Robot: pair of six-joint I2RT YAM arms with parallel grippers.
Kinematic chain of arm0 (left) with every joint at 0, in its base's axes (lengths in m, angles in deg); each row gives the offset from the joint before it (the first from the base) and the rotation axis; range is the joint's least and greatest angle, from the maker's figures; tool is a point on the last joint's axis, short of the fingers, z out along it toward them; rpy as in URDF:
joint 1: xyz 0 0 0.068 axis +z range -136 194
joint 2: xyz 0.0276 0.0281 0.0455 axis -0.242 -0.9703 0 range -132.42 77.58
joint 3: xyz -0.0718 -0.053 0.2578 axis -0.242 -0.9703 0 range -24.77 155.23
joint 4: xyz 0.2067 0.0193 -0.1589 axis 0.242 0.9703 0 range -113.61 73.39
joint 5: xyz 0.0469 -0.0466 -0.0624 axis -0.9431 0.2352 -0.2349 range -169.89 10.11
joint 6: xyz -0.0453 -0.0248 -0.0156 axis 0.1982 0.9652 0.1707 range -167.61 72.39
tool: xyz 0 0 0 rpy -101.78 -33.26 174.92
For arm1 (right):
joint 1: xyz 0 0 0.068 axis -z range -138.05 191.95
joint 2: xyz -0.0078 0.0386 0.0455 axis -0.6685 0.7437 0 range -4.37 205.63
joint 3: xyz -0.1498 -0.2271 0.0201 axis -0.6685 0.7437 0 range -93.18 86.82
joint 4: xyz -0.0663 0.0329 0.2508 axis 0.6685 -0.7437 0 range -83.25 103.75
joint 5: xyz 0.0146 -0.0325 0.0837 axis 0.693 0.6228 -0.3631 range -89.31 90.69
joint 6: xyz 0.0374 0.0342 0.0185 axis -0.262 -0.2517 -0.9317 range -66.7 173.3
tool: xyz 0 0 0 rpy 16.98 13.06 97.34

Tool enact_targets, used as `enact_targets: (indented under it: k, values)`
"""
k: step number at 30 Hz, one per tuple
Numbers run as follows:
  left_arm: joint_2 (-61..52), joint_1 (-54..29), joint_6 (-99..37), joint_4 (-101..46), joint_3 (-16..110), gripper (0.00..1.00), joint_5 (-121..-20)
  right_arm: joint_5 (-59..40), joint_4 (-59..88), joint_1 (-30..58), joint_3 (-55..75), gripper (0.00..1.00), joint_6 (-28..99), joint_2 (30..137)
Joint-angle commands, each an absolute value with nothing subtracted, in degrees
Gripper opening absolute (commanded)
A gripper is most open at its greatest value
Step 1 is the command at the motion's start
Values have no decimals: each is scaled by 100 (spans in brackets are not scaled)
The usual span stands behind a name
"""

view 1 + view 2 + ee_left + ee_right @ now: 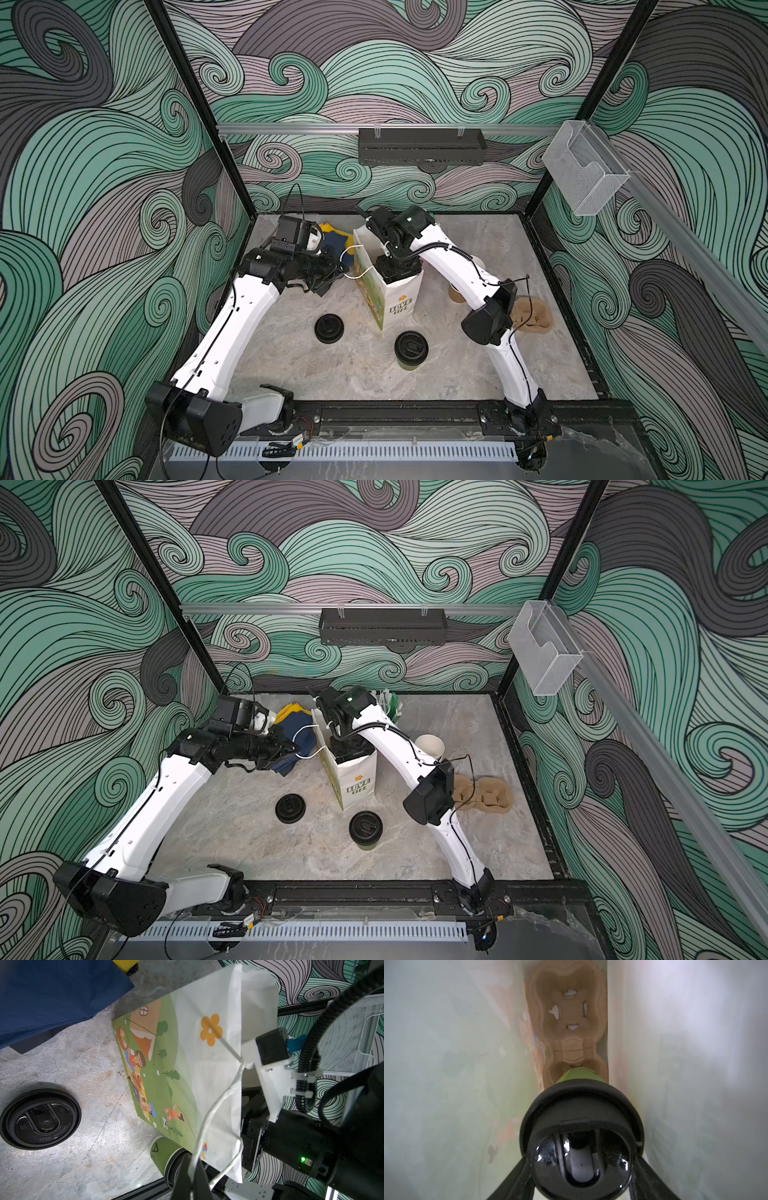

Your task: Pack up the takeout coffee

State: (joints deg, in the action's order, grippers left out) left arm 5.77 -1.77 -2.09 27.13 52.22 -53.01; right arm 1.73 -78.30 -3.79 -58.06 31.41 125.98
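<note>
A white picture paper bag (395, 297) (357, 779) stands open mid-table. My right gripper (582, 1159) reaches down inside it, shut on one takeout coffee cup (579, 1076) by its black lid (581, 1113). The cup's base is at the near socket of a brown pulp carrier (566, 1012) on the bag's floor. My left gripper (191, 1178) (337, 275) is shut on the bag's white string handle (216, 1105), beside the bag's mouth. A second lidded green cup (410, 351) (365, 829) (164, 1151) stands on the table in front of the bag.
A loose black lid (328, 328) (40, 1119) lies left of the bag. Blue and yellow napkins (334, 243) (52, 991) lie behind my left gripper. Lidless cups (430, 744) and another brown carrier (536, 318) are at the right, under my right arm.
</note>
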Motion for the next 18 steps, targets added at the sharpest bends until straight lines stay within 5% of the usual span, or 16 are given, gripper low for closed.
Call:
enact_targets:
  k: [1,18]
  values:
    - [568,-156,-257,2683,5213,4,-5220,152,-8932,-378,-5884,48,3143,12707]
    - [572,-163,-261,2710,5197,4,-5244,377,-8902,-331,-6291,48,3131,13189]
